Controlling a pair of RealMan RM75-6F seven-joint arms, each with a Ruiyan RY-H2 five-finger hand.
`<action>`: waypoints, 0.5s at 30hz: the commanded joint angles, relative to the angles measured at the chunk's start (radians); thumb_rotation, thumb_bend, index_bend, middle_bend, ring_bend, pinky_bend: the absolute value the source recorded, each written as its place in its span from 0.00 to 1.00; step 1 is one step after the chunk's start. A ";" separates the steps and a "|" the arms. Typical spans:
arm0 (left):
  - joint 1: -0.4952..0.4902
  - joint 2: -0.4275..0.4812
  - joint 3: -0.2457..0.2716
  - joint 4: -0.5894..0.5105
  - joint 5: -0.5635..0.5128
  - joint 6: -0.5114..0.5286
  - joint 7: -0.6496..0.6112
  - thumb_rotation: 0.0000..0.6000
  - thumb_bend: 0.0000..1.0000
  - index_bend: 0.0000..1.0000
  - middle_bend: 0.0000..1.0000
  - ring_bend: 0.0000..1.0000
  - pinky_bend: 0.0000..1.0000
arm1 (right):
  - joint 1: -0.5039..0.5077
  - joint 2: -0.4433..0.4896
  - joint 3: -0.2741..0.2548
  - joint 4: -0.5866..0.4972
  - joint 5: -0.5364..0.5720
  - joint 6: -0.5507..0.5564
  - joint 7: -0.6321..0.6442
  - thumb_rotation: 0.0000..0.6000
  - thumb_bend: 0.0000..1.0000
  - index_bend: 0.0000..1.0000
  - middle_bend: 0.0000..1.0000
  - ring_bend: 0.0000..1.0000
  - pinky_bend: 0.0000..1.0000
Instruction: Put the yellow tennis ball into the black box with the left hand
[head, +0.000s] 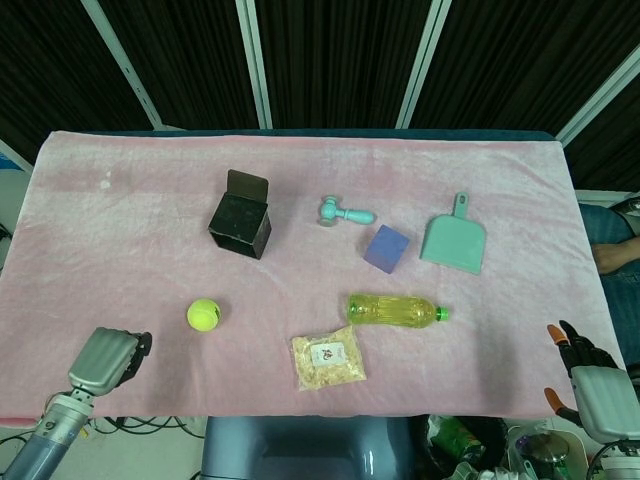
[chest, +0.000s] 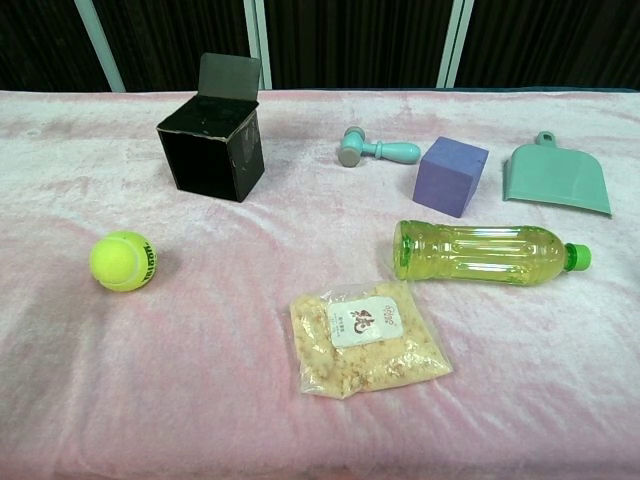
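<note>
Head view: high, looking steeply down, takes in the whole pink tablecloth (head: 120, 230) edge to edge plus the dark slatted backdrop behind. Chest view: lower, closer, shallower angle across the table. Both share the black box (head: 240, 225) (chest: 211, 151), tennis ball (head: 203, 314) (chest: 123, 261) and dustpan (head: 454, 240) (chest: 556, 180). Table corners only show from the head, probably.

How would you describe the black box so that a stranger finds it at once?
On the pink cloth, look to the far left part, behind the yellow tennis ball. The black box stands there with its flap raised, the only dark, open-topped thing.
</note>
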 joint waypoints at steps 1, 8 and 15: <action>-0.023 -0.032 -0.005 -0.004 -0.010 -0.032 0.020 1.00 0.62 0.71 0.79 0.82 0.99 | 0.000 0.001 0.002 -0.001 0.004 0.000 0.000 1.00 0.23 0.03 0.04 0.15 0.25; -0.057 -0.076 -0.029 -0.001 -0.060 -0.094 0.050 1.00 0.62 0.76 0.85 0.87 1.00 | -0.001 0.000 0.005 -0.001 0.011 -0.001 -0.002 1.00 0.23 0.03 0.04 0.15 0.25; -0.108 -0.163 -0.080 0.048 -0.194 -0.189 0.066 1.00 0.62 0.76 0.85 0.87 1.00 | 0.000 -0.006 0.009 0.005 0.010 0.003 0.001 1.00 0.23 0.03 0.04 0.15 0.25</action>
